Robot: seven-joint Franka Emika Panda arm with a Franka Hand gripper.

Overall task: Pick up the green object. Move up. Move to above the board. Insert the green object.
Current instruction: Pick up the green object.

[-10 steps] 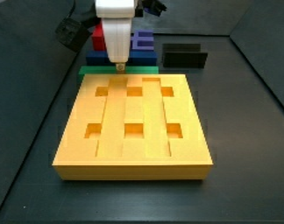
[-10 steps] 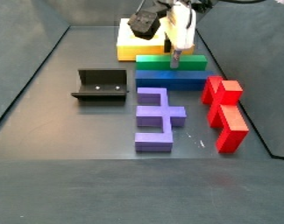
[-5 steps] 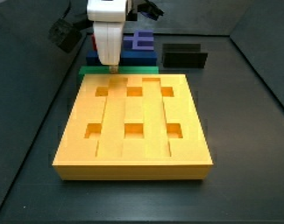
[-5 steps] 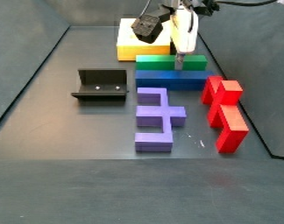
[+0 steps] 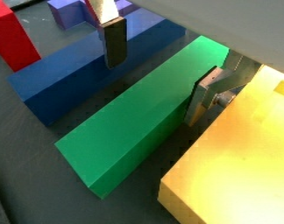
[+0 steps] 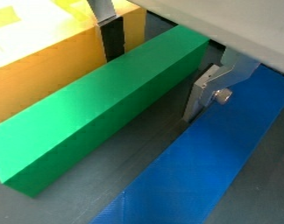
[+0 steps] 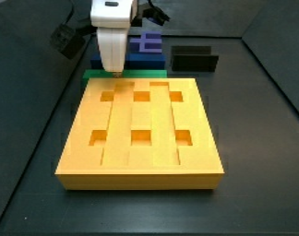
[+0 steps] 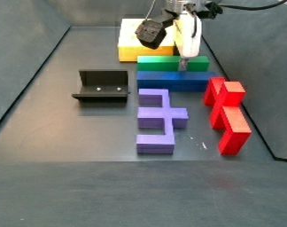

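Side views face each other across the board (image 7: 139, 129), wrist views close above the gripper (image 5: 156, 66)

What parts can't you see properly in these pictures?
- Green bar: in a side view, mostly hidden behind the yellow board and the gripper.
- Whether the fingers touch the bar: unclear in both wrist views.
- Blue block: cut off by the wrist view's edge.
- Red piece: only a corner shows in a wrist view.
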